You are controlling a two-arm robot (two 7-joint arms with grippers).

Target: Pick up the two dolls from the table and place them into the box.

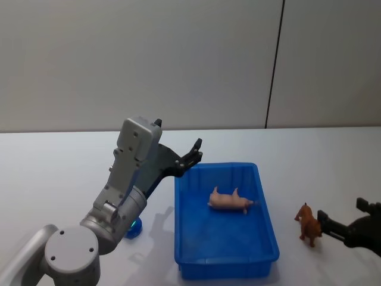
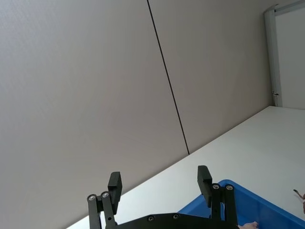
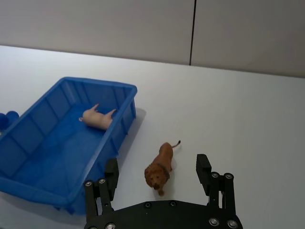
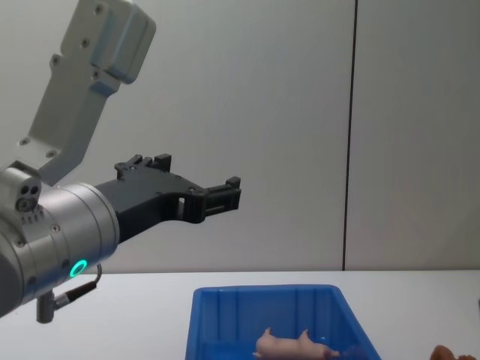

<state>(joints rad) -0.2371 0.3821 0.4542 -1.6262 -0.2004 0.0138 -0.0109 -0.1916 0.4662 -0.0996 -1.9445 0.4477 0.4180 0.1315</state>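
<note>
The blue box (image 1: 225, 259) stands mid-table (image 1: 59, 173). A pale pink doll (image 1: 229, 201) lies on its side on the box floor, also seen in the right wrist view (image 3: 97, 118) and the chest view (image 4: 292, 346). A reddish-brown doll (image 1: 308, 224) stands on the table right of the box. My right gripper (image 1: 342, 210) is open and low over the table, with the brown doll (image 3: 159, 167) at the mouth of its fingers (image 3: 202, 168). My left gripper (image 1: 193, 154) is open and empty, held high over the box's far left corner (image 2: 224, 188).
A small blue round object (image 1: 134, 228) lies on the table left of the box, beside my left arm. A grey wall with a dark vertical seam (image 1: 274, 65) runs behind the table. Bare tabletop stretches behind the box and on the far right.
</note>
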